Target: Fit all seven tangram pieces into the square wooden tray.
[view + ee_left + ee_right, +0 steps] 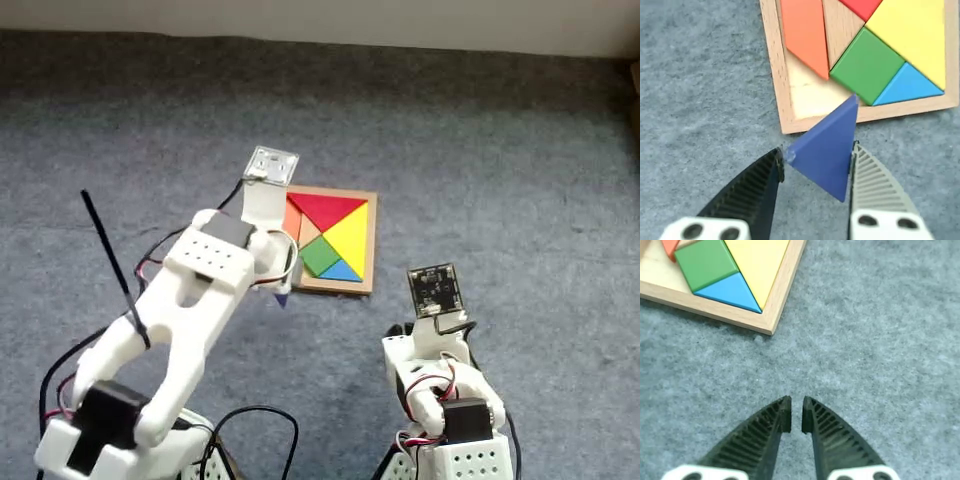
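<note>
Pinched tight between the jaws of the left gripper [817, 150], just beside the tray [772, 65]: a flat dark blue triangle [826, 145], tip over the rim; right gripper [795, 409] jaws nearly together, holding nothing.

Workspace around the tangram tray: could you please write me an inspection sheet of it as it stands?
Surface: grey carpet, flat.
Job's things: wooden tray holds red triangle, yellow triangle, green square, light blue triangle and orange piece; corner slot is bare.
Clutter: nothing seen.
Grippers: left gripper shut on dark blue triangle, tip at the tray's rim; right gripper nearly closed, empty, over carpet.
Cables: black cable looped by the arm bases; thin wires on the arms.
Surroundings: pale wall strip along the far edge.
</note>
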